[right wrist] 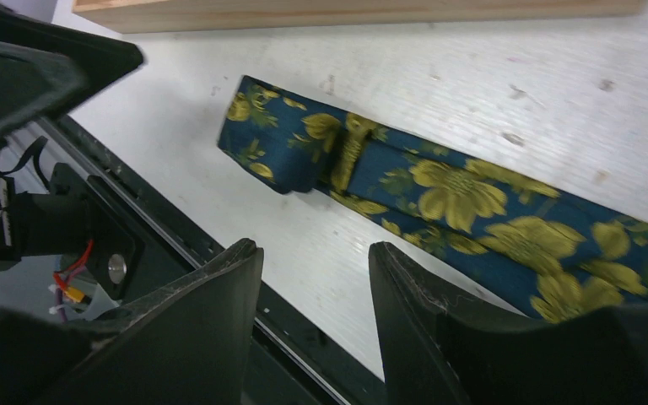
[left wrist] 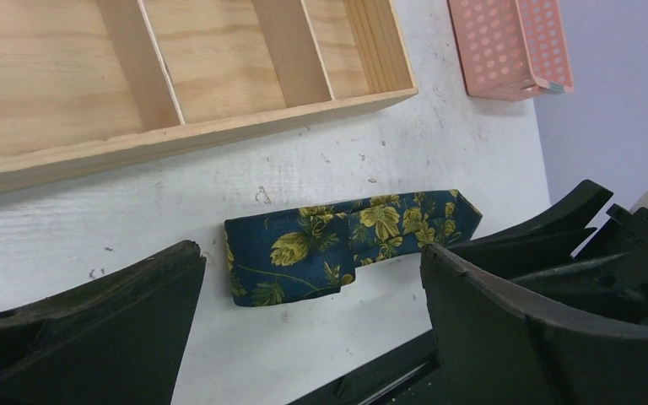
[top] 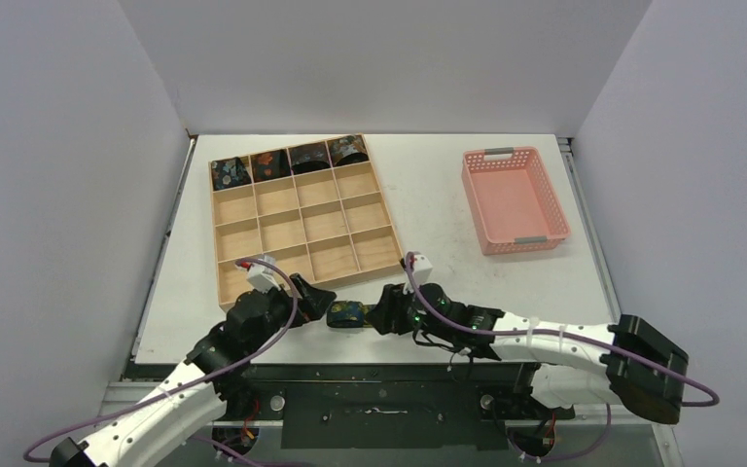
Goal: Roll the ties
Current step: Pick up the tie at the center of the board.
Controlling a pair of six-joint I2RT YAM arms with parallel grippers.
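Because it is thin, soft cloth, the navy tie [top: 347, 313] with yellow flowers will probably feel light and limp and may slide on the white table [top: 447, 263], so its doubled-over blunt end looks the surest place to pinch. It lies flat near the table's front edge, just in front of the wooden tray [top: 331, 255], its length running left to right. Its pointed tip faces the right gripper [top: 379, 311] and its folded end faces the left gripper [top: 319, 302]; both have jaws apart, holding nothing.
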